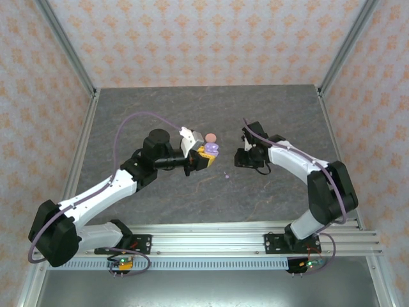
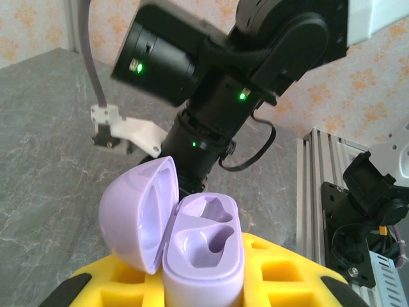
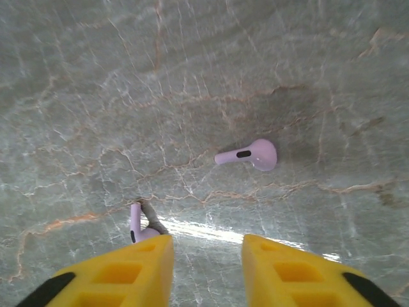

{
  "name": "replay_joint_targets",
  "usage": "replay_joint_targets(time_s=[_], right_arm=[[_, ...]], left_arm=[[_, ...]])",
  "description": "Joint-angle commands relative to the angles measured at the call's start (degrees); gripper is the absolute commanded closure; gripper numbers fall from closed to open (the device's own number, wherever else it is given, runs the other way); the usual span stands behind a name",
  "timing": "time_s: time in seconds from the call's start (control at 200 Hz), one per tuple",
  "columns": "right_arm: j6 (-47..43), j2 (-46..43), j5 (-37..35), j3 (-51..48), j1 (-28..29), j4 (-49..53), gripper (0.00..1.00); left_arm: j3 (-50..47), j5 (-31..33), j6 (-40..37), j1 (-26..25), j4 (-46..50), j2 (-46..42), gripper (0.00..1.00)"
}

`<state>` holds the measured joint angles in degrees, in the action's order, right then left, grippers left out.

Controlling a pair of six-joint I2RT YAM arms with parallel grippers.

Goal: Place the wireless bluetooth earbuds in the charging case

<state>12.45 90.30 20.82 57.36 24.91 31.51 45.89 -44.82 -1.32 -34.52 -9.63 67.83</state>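
My left gripper [image 1: 203,156] [image 2: 204,284] is shut on the base of a lavender charging case [image 2: 206,246] and holds it upright above the table. Its lid [image 2: 137,214] is swung open to the left, and both wells are empty. Two lavender earbuds lie on the grey table. One earbud [image 3: 252,154] lies on its side ahead of my right gripper [image 3: 208,268] [image 1: 243,160]. The other earbud [image 3: 137,225] sits just outside the left finger [image 3: 128,272]. The right fingers stand apart with nothing between them. A tiny lavender speck [image 1: 226,175] marks an earbud between the two grippers.
A round salmon-pink disc [image 1: 211,138] lies just behind the held case. The aluminium rail [image 1: 211,240] with the arm bases runs along the near edge. Patterned walls close off the table's back and sides.
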Motion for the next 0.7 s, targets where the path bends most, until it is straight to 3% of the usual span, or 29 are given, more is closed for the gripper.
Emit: replay_joint_targets(time_s=[0.0,0.16,0.696], right_arm=[[-0.2,2.7,1.5,1.8,-0.3,0.8,0.74],[-0.8,5.2,1.6,2.2,-0.4,1.1,0.81],[0.8,12.6,-10.4,8.2,-0.4,4.2,0.93]], left_arm=[[-0.2,1.7,1.0,-0.5,0.3,-2.0,0.87],[-0.2,2.5,0.9,-0.5,1.0,-1.9,0.87],[0.0,2.9,1.3,-0.5,1.1,-1.3,0.87]])
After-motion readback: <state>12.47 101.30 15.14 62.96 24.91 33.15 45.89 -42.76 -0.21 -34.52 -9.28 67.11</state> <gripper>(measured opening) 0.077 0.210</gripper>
